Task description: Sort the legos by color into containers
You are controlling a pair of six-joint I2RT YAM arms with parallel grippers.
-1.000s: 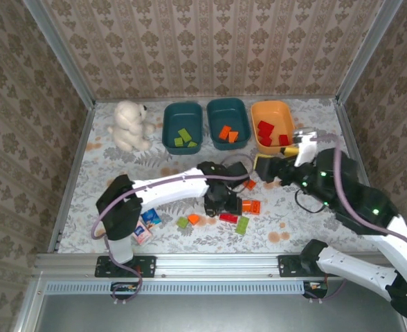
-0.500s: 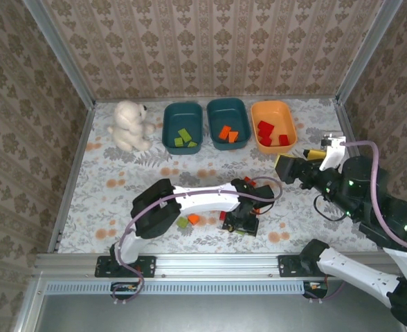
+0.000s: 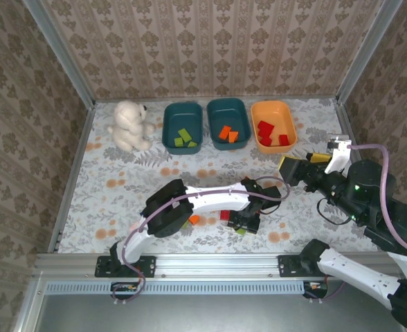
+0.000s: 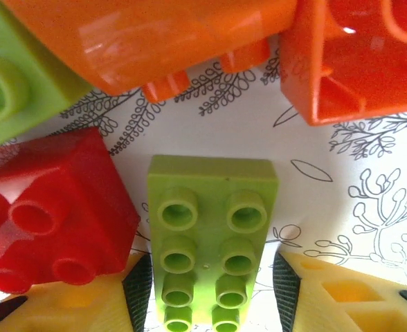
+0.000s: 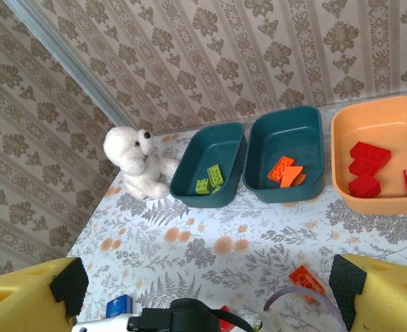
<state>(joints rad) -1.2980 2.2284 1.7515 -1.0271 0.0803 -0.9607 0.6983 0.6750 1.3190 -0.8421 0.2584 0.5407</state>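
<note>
Your left gripper (image 4: pixel 212 294) is down over a light green brick (image 4: pixel 210 221) with one finger on each long side of it. The brick's long axis runs straight out ahead of the wrist, in line with the fingers rather than across them. That alignment is what your grasp depends on, because the jaws will close across the short width. For now they stand apart: a thin strip of table (image 4: pixel 252 138) shows between each black pad (image 4: pixel 138 290) and the brick's flank, so nothing is clamped. Only the near half of the brick lies between the pads, and the far half reaches out ahead. A red brick (image 4: pixel 51 221) sits just left of your left finger, close to the green one's edge, and two orange bricks (image 4: pixel 176 34) lie just ahead, so a squeeze that drifts leftward would likely nudge the red one. The teal tub (image 3: pixel 167 131) that already holds green pieces lies well ahead of the gripper and off to its left. Your right gripper (image 5: pixel 208 282) hangs wide open and empty, well off to the right, so the left arm is plainly the nearer one.
</note>
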